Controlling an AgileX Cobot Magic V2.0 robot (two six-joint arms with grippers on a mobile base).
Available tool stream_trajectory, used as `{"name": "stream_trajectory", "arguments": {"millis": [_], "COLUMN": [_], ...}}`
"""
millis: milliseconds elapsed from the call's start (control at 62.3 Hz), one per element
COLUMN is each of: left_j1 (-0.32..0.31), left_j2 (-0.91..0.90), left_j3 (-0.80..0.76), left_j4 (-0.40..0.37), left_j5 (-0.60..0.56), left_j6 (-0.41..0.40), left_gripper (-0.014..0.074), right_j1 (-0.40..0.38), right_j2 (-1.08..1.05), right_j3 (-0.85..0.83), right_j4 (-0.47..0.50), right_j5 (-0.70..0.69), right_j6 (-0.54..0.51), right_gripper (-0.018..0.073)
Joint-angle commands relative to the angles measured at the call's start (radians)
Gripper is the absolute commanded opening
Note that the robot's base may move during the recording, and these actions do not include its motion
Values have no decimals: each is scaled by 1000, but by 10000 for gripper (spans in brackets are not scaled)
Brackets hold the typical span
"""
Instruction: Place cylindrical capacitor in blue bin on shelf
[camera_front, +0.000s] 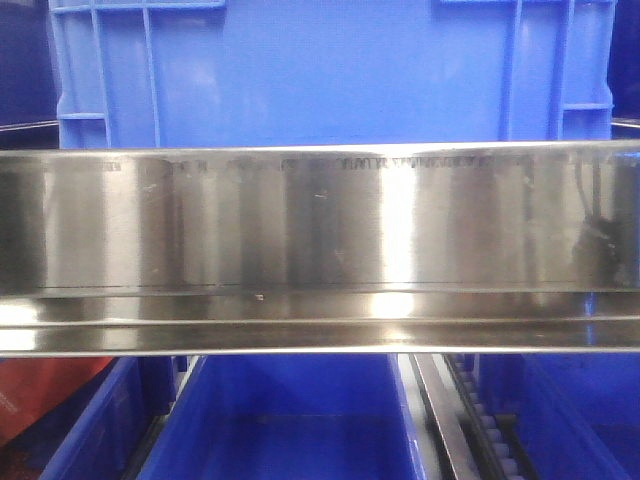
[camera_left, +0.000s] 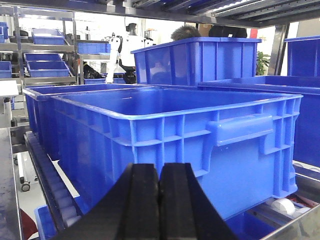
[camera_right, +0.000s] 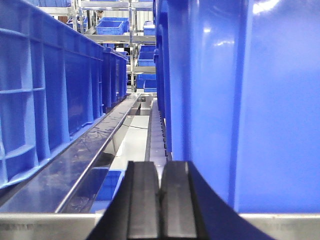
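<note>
**A:** So where's the cylindrical capacitor? It can't be seen in any view. The left gripper (camera_left: 159, 200) and right gripper (camera_right: 161, 200) are both pressed closed, with nothing visible between the pads.

**B:** Yeah, could be a wasted trip if nothing's actually pinched. Also, the right gripper is parked just beside the blue bin (camera_left: 170, 145) wall, above the shelf (camera_front: 320, 240) rail, so the wall could get clipped.

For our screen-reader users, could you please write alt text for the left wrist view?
The shut left end effector points at a large blue bin, seemingly empty, on the shelf's rollers. More blue bins stand behind.
</note>
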Motion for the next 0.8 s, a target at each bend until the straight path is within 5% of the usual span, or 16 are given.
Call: {"name": "stream_trajectory", "arguments": {"millis": [0,514,658,787], "left_j1": [-3,-3,61,172], "left_j2": [-5,-7,-52,-122], "left_j3": [2,2,25,111], "left_j4": [-8,-8,7,132], "left_j5": [-16,-11,-8,-5], "left_j6": [-1,-5,-12,-14], "left_gripper": [-111,-111,-111,-111], "right_j1": [-2,-2,-2,-2], "right_j2": [-3,-3,-3,-3], "right_j3": [3,3,3,3], "right_j4": [2,2,2,2], "right_j5": [-19,-19,-19,-19], "right_j6": [-4,-4,-4,-4], "right_gripper": [-167,-167,-167,-167]}}
